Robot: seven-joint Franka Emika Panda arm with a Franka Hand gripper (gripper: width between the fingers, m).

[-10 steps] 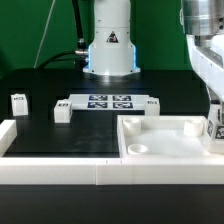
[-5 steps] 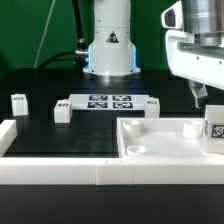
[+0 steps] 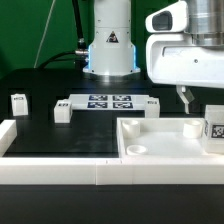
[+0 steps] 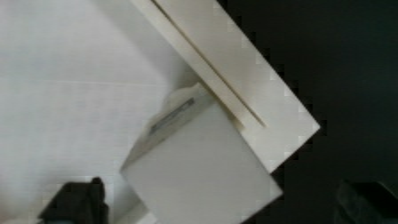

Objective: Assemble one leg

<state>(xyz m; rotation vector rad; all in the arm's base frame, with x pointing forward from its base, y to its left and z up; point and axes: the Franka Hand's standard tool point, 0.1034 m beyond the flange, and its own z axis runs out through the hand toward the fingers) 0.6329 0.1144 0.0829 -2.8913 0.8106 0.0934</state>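
One leg (image 3: pixel 213 128), a small white block with a black-and-white tag, stands upright in the right near corner of the large white tray-like panel (image 3: pixel 165 141). My gripper (image 3: pixel 188 97) hangs above the panel, right above that leg, open and empty. In the wrist view the leg (image 4: pixel 199 165) shows from above against the panel's raised rim (image 4: pixel 222 60), with my dark fingertips (image 4: pixel 75 200) wide apart on either side of it and clear of it. My gripper (image 4: pixel 222 205) holds nothing.
Three more legs stand on the black table: one at the far left (image 3: pixel 18 103), one at the marker board's left end (image 3: pixel 62 110) and one at its right end (image 3: pixel 152 104). The marker board (image 3: pixel 108 101) lies mid-table. A white rim (image 3: pixel 50 172) runs along the front.
My gripper has opened and turned above the leg in the panel's corner. The leg stays standing where it was.
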